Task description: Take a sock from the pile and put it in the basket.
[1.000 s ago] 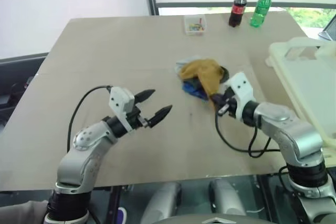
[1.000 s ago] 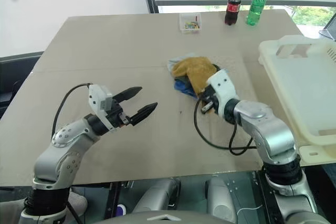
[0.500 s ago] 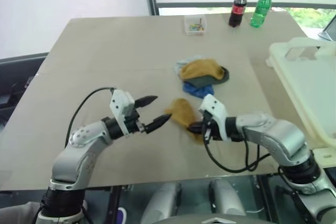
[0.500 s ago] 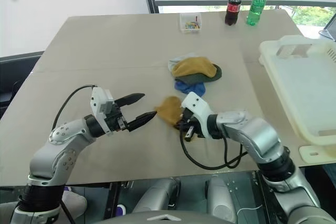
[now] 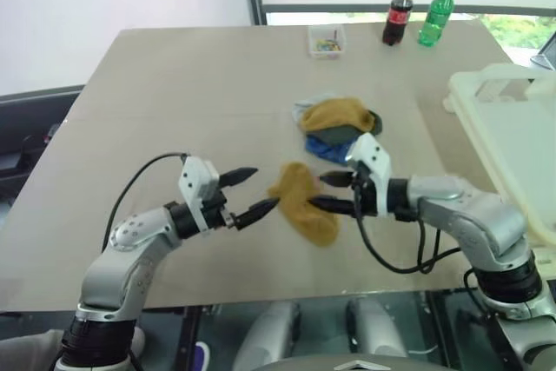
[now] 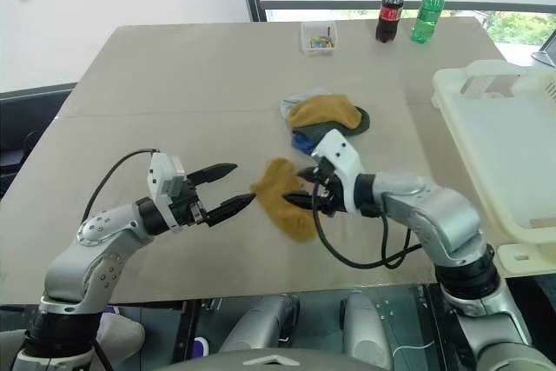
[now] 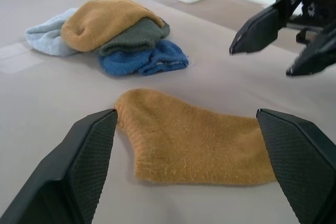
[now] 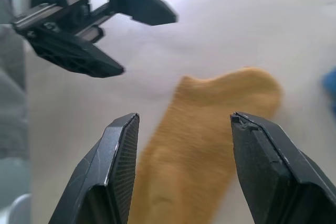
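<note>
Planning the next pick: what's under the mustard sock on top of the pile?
Under the mustard sock on the pile lie a dark green sock, then a blue one, with a pale grey-blue one beside. Anything beneath those is covered.

Fuzzy knit mustard sock (image 7: 194, 148) on a smooth matt counter (image 5: 174, 84); basket (image 6: 512, 141) of glossy cream plastic.

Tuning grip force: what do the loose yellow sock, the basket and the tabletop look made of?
Loose yellow sock: soft knit fabric, fuzzy matte surface, lies limp and flat. Basket: cream-white moulded plastic by its look, thick smooth rim with cut-out handles. Tabletop: smooth matte beige board with a faint seam across it, probably laminate; wood or plastic underneath cannot be told.
</note>
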Controlling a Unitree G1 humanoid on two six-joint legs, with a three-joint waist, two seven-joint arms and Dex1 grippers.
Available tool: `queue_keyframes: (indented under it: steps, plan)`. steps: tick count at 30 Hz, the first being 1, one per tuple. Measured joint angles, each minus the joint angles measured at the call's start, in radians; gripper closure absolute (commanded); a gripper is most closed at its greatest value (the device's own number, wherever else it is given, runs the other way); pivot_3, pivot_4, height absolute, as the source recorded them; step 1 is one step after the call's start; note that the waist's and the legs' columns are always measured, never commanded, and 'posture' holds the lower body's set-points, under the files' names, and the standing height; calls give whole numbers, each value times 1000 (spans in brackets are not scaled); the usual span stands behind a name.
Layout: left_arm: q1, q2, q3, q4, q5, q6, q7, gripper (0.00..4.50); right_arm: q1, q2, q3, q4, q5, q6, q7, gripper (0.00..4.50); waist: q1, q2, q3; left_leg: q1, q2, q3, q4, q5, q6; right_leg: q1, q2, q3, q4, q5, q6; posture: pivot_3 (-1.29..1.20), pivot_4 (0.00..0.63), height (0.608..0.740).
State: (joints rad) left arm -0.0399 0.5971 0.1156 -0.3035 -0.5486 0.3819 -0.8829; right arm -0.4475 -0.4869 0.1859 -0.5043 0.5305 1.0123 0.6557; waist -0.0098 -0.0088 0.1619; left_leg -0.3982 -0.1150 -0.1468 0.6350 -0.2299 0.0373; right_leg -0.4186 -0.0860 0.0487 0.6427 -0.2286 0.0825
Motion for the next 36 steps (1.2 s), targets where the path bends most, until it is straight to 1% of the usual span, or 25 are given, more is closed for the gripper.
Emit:
queue_keyframes:
  steps: [2,4,5,6,11,15,19,21,29,33,36]
  plan:
    - [-3,0,-2,16,8,-8,-7,0,38,-57,31,5,-89,-79,-23,1702,1,0,0,0,0,0,0,0,0,0,0,0,0,0,0,0,150,740]
    - [-15,-4,-8,22,17,-19,-8,0,62,-72,76,11,-176,-169,-45,1702,-2,0,0,0,1,1,0,0,0,0,-1,1,0,0,0,0,150,740]
    - [-17,-5,-8,22,17,-20,-8,0,65,-73,82,12,-186,-181,-48,1702,-2,0,0,0,1,1,0,0,0,0,-1,1,0,0,0,0,150,740]
    - [-22,-5,-16,34,26,-27,-14,0,87,-75,114,14,-237,-243,-58,1702,-2,0,0,0,1,1,0,0,0,0,-1,0,0,0,0,0,150,740]
    - [-50,-4,-49,93,52,-43,-38,0,132,-55,155,16,-301,-351,-66,1702,-1,0,0,0,0,1,0,1,-1,0,0,0,0,0,0,0,150,740]
    - [-92,7,-49,145,70,-49,-51,0,149,-55,159,17,-336,-392,-65,1702,0,0,0,0,0,0,0,0,-1,0,1,0,0,0,0,0,150,740]
    - [-124,8,-53,186,96,-66,-67,0,143,-50,215,65,-398,-428,-50,1702,-3,0,0,0,0,1,0,1,-2,0,1,0,0,0,0,0,150,740]
    - [-129,7,-55,199,100,-69,-73,0,130,-38,238,94,-411,-429,-36,1702,-4,0,0,0,0,1,0,2,-4,0,1,0,0,0,0,0,150,740]
    - [-155,7,-44,250,123,-89,-61,0,32,22,309,146,-428,-447,65,1702,-4,0,0,0,0,0,0,2,-4,0,1,0,0,0,0,0,150,740]
    - [-154,3,-32,256,122,-92,-44,0,-42,109,319,218,-432,-458,80,1702,-5,0,0,1,0,0,0,2,-4,0,1,0,1,0,0,0,150,740]
    - [-153,-15,-2,261,110,-96,-30,0,-59,172,332,252,-435,-471,79,1702,-3,0,0,0,0,0,0,3,-4,0,1,0,1,0,0,0,150,740]
